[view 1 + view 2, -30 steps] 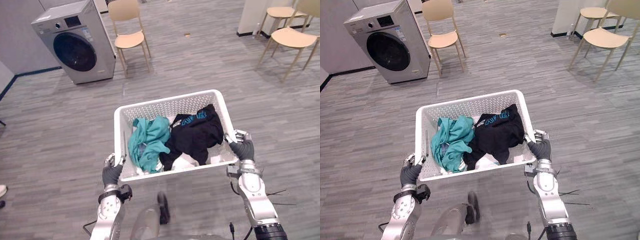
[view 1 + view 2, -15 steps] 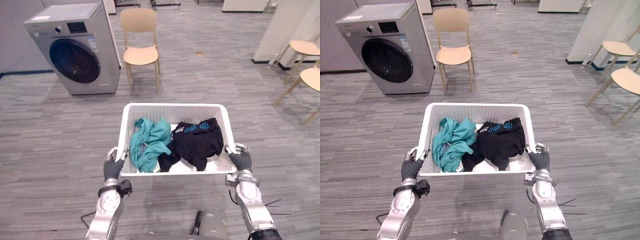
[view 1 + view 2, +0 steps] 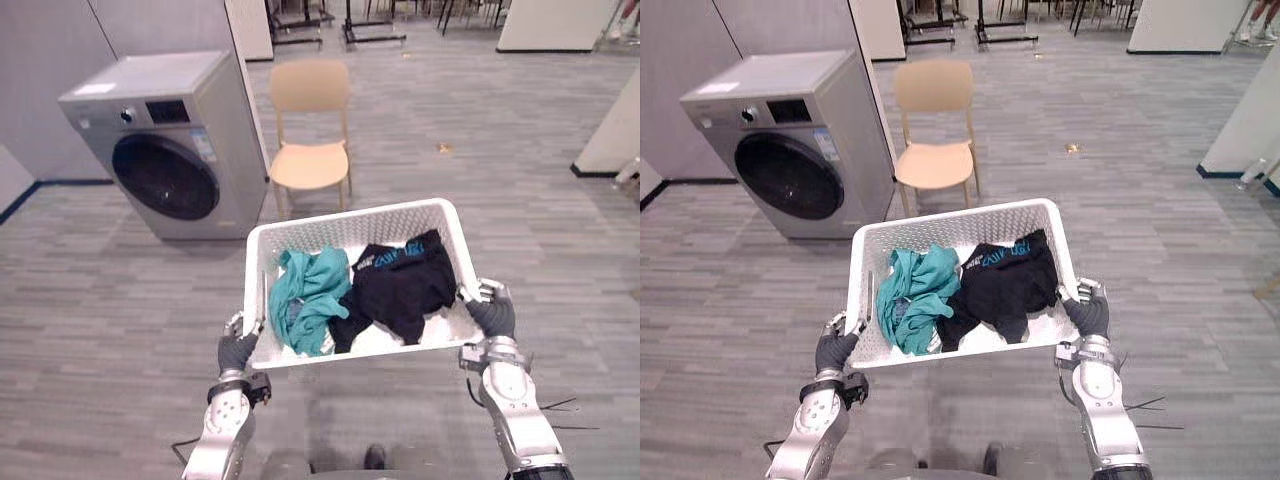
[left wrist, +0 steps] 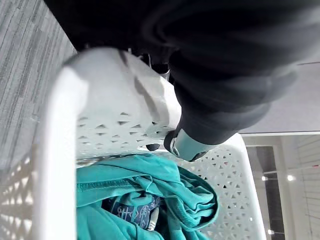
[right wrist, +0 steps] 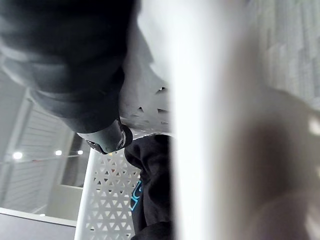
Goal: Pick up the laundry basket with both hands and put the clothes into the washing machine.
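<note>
- The basket (image 3: 256, 285) is held above the floor (image 3: 120, 300), one hand at each short side.
- The left hand (image 3: 237, 350) grips the left rim, its fingers curled over the edge (the left wrist view shows a dark tip hooked inside the wall).
- The right hand (image 3: 492, 316) is clamped on the right rim.
- In the basket, a teal garment (image 3: 305, 295) lies left and a black garment (image 3: 405, 285) right, touching.
- The washer (image 3: 170, 150) stands ahead to the left, a chair (image 3: 310, 150) just beside it.
</note>
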Controlling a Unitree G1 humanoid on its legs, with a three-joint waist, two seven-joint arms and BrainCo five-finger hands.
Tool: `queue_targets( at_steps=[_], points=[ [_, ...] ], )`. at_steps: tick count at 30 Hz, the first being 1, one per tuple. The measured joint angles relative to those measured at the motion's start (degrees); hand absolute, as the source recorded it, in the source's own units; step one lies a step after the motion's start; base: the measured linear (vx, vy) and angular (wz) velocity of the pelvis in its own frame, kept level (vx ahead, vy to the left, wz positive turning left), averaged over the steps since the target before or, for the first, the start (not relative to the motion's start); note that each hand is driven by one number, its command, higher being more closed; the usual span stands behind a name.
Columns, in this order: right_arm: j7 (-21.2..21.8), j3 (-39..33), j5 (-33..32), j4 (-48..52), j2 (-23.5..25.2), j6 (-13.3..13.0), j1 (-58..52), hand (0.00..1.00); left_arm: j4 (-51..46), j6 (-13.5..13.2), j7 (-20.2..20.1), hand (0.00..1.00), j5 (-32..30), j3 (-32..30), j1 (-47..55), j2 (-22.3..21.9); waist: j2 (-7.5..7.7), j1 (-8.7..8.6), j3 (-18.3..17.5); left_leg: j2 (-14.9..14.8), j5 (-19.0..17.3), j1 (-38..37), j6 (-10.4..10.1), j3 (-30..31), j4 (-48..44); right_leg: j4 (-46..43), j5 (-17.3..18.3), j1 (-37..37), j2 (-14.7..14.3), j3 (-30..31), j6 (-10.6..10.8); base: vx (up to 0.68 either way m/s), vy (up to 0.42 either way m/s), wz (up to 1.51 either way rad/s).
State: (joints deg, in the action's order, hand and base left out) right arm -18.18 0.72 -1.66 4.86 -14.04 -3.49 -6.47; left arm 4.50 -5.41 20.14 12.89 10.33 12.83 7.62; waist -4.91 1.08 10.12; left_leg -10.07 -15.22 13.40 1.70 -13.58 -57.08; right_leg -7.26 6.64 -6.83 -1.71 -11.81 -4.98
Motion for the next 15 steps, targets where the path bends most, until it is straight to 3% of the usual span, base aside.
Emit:
queue_targets(
  at_steps=[1, 2, 4, 5, 6, 8, 9, 10, 11, 12, 13, 15],
  points=[
    [0.0, 0.0, 0.0, 0.0, 0.0, 0.0, 0.0, 1.00, 0.0, -0.1, 0.0, 1.00, 0.0, 0.0, 0.0, 0.0, 0.22, 0.08, -0.1, 0.9, 0.0, 0.9, 0.0, 0.2, 5.1, 0.9, 0.3, -1.1, 0.6, -0.1, 0.6, 0.56, 0.123, -0.01],
    [0.0, -0.2, 0.0, -0.1, 0.0, 0.0, 0.0, 1.00, -0.2, -0.2, 0.0, 1.00, 0.0, 0.0, 0.0, -0.1, 0.50, 0.15, 0.0, 3.0, 0.6, 3.0, -0.9, 0.6, 18.6, 2.9, 1.3, -3.9, 1.9, -0.2, 2.1, 0.57, 0.152, 0.08],
    [0.0, -0.4, 0.0, -0.6, 0.0, 0.0, 0.1, 1.00, -0.5, 0.0, 0.0, 1.00, 0.0, 0.0, 0.0, -0.4, 0.05, 0.59, -0.3, 4.5, 5.0, 4.1, -6.2, 2.0, 39.4, 5.3, 2.3, -7.3, 2.7, 0.2, 4.7, 0.61, 0.190, -0.08],
    [-0.1, -0.5, 0.0, -1.2, -0.1, -0.1, 0.1, 1.00, -1.3, 0.1, 0.0, 1.00, 0.0, 0.0, 0.0, -0.4, -0.50, 1.39, -0.5, 3.9, 6.8, 5.3, -7.0, 2.0, 44.3, 6.3, 3.3, -8.7, 2.3, 1.0, 6.2, 0.65, 0.255, -0.39],
    [-0.3, -0.7, -0.1, -3.3, 0.8, 0.0, 0.1, 1.00, -1.9, 0.3, 0.0, 1.00, 0.0, 0.0, 0.0, -0.1, 0.57, 2.19, -1.0, 5.1, 14.1, 5.0, -4.5, 1.0, 41.7, 7.2, 4.8, -12.1, 4.2, 1.8, 8.1, 0.66, 0.264, -0.35],
    [-0.3, -0.7, -0.4, -4.7, 0.7, 0.0, -0.4, 1.00, -2.0, 1.0, 0.0, 1.00, -0.1, 0.1, 0.3, -0.4, 2.72, 2.41, -2.2, 6.7, 17.2, 4.9, -0.2, -0.4, 38.3, 3.0, 5.6, -12.3, 7.5, 2.9, 9.3, 0.76, 0.290, -0.17],
    [-0.3, -0.7, -0.6, -5.6, 0.6, 0.0, -0.4, 1.00, -2.0, 1.2, 0.0, 1.00, -0.1, 0.3, 0.3, -0.4, 3.54, 2.71, -2.6, 7.5, 15.0, 4.4, 1.3, -1.4, 36.3, -6.2, 7.0, -8.8, 9.7, 3.9, 11.6, 0.90, 0.374, -0.19],
    [-0.2, -0.8, -0.5, -6.6, 0.8, 0.0, -0.3, 1.00, -2.0, 1.3, 0.0, 1.00, -0.1, 0.4, 0.2, -0.1, 4.50, 2.65, -2.3, 9.1, 11.5, 1.8, 1.7, -2.3, 35.7, -22.8, 5.8, -2.5, 12.9, 5.6, 13.5, 0.71, 0.326, -0.16],
    [-0.2, -0.9, -0.5, -7.1, 1.2, 0.0, -0.3, 1.00, -2.0, 1.3, 0.0, 1.00, -0.1, 0.5, 0.1, 0.3, 5.25, 2.33, -1.9, 10.6, 9.8, -0.6, 1.8, -2.2, 35.9, -33.2, 2.5, 1.4, 15.1, 6.3, 14.7, 0.66, 0.326, 0.02],
    [0.1, -1.0, -0.5, -8.6, 2.1, 0.1, -0.4, 1.00, -2.0, 1.7, 0.0, 1.00, -0.1, 0.5, 0.3, 0.7, 6.06, 1.41, -1.7, 13.1, 7.7, -6.0, 2.3, -2.3, 37.1, -47.9, 0.1, 5.5, 18.6, 5.9, 14.2, 0.80, 0.366, 0.23],
    [0.4, -1.1, -0.4, -10.0, 2.6, 0.1, -0.5, 1.00, -2.0, 1.9, 0.0, 1.00, -0.1, 0.5, 0.5, 0.7, 5.42, 0.60, -1.6, 14.3, 6.3, -12.7, 3.1, -2.1, 39.9, -56.8, 1.9, 8.4, 20.5, 4.0, 11.3, 0.67, 0.299, 0.22],
    [0.5, -1.1, -0.4, -10.3, 2.5, -0.2, -0.4, 1.00, -2.7, 1.5, 0.0, 1.00, -0.1, 0.5, 0.1, 0.8, 3.54, -0.10, -1.8, 14.7, 5.6, -20.1, 3.6, -1.1, 45.2, -58.4, 4.4, 13.8, 20.2, -0.3, 8.8, 0.64, 0.217, 0.16]
  ],
)
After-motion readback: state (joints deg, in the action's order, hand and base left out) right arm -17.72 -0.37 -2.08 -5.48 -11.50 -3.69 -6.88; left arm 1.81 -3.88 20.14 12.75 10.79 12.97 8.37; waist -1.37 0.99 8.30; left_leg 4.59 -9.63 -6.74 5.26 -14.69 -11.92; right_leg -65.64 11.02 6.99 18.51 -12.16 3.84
